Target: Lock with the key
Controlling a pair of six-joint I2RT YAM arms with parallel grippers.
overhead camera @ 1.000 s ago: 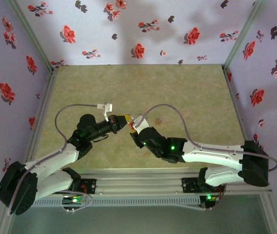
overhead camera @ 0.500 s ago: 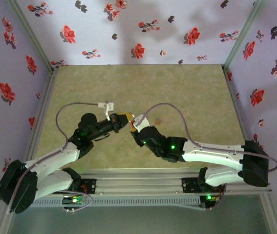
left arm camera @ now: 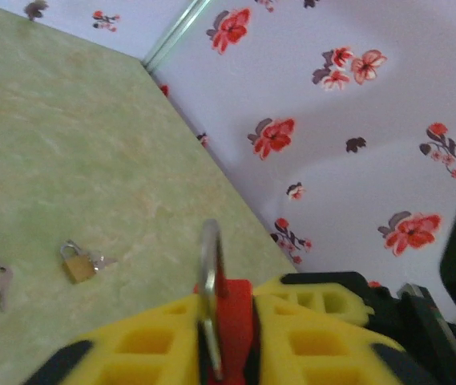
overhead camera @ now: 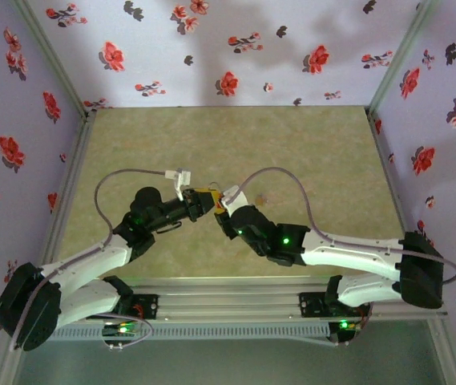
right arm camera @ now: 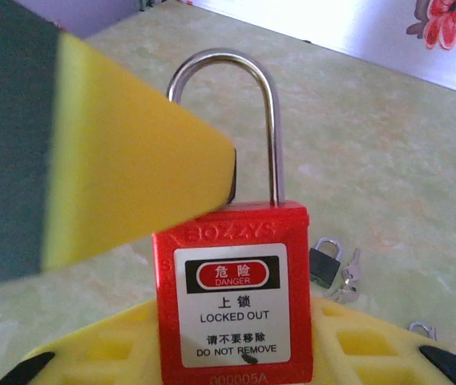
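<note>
Jaws of the right end effector (right arm camera: 236,365) are pinching the lower body of the red padlock (right arm camera: 232,265), holding it upright above the middle of the bench (right arm camera: 388,160) with its shackle pointing up. The left end effector (left arm camera: 226,341) is straddling the padlock's top, and I cannot tell whether it is gripping. The key (right arm camera: 324,267) is lying flat on the bench near the small brass padlock (left arm camera: 74,263), its silver metal showing, but it is too small to tell its long axis or heading.
</note>
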